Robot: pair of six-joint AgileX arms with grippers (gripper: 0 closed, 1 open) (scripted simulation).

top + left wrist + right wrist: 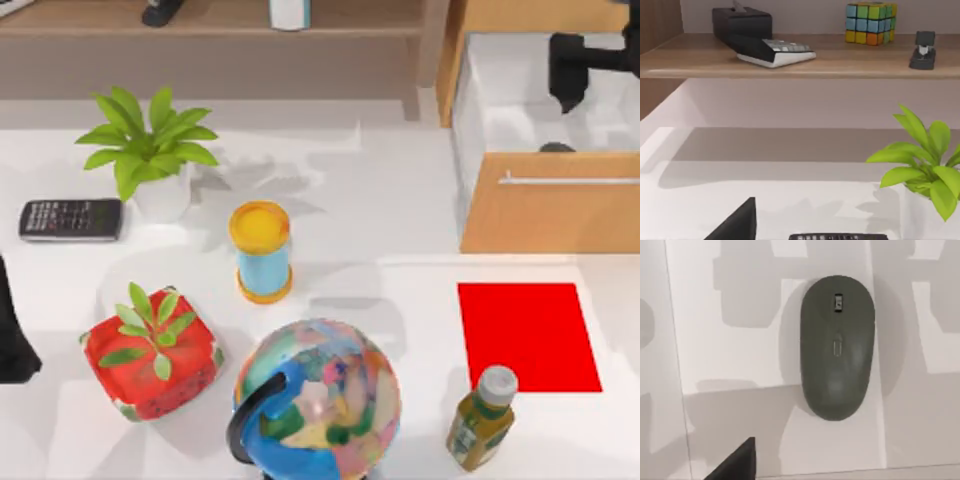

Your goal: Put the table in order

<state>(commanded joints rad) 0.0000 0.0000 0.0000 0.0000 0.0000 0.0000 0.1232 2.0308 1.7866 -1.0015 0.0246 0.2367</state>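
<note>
Spanning left-right w/ long axis, table (380, 210); right end effector (572, 70) over drawer (520, 110), grip state unclear.

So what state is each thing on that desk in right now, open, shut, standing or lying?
Drawer: pulled open.
Mouse: lying flat in the drawer.
Bottle: upright, capped, beside the red mat.
Hourglass: upright.
Globe: standing on the table.
Calculator: lying flat.
White-pot plant: upright.
Red-pot plant: upright.
Right gripper: above the open drawer.
Left arm: at the table's left edge.
</note>
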